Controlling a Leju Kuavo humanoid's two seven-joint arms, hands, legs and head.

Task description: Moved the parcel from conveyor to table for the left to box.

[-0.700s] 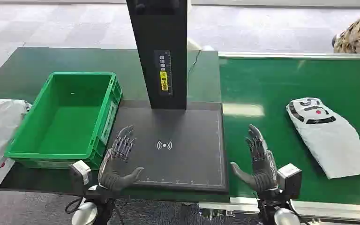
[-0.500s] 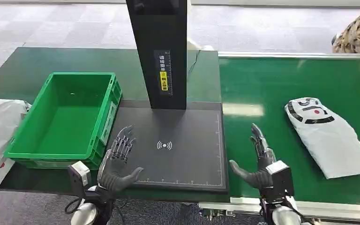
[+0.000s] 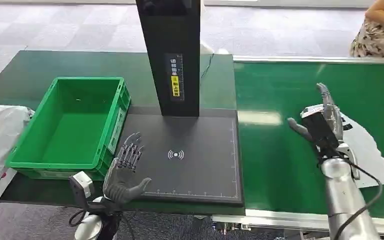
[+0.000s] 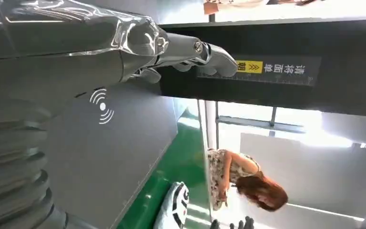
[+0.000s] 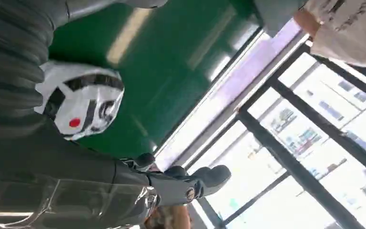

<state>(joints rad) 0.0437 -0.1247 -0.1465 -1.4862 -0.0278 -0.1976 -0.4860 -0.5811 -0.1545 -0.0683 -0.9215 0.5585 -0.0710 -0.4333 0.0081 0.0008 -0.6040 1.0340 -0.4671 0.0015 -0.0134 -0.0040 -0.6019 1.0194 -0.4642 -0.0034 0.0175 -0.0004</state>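
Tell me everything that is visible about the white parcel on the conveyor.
The white parcel is a soft, crumpled bag, plastic by its look, lying flat on the green conveyor belt at the robot's right. One end carries black curved stripes and a red dot, plain in the right wrist view. The right hand, fingers spread, is in front of that end in the head view and hides part of it; whether it touches the parcel cannot be told.
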